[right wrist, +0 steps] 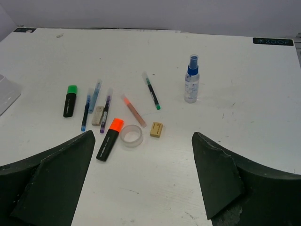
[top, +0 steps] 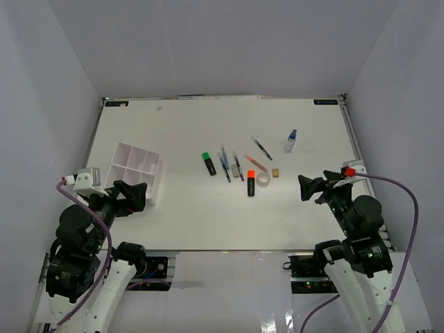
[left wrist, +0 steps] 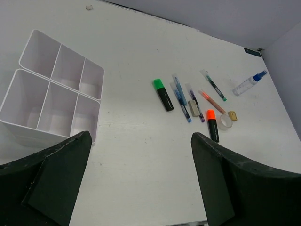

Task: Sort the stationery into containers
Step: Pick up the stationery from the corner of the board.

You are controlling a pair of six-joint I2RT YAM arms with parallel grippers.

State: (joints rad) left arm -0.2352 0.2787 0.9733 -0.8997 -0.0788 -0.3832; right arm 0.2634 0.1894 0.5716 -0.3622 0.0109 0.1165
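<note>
The stationery lies in a loose bunch near the middle of the white table [top: 180, 132], and none of it is in the tray. The white tray [top: 135, 166] sits well off to the left of the bunch, and its six little boxes have nothing in them. The left gripper [top: 130, 195] is high above the near edge of the tray, with its jaws wide apart and nothing in them. The right gripper [top: 312, 189] is on the near right of the bunch, also wide and holding nothing. A clear bottle [right wrist: 191, 84] with a blue cap stands up by itself, off to the right of the bunch. A black highlighter with a green cap [right wrist: 70, 100] lies at the left end, and one with an orange cap [right wrist: 109, 139] lies nearest the arms. Between them lie thin pens: two blue pens [right wrist: 86, 110], a purple pen [right wrist: 105, 112], a pink pen [right wrist: 134, 110] and a green pen [right wrist: 151, 91]. The clear tape roll [right wrist: 130, 135] lies just beside the orange cap. A small tan block [right wrist: 156, 129] is next to the tape, and a small grey block [right wrist: 98, 115] lies among the pens.
</note>
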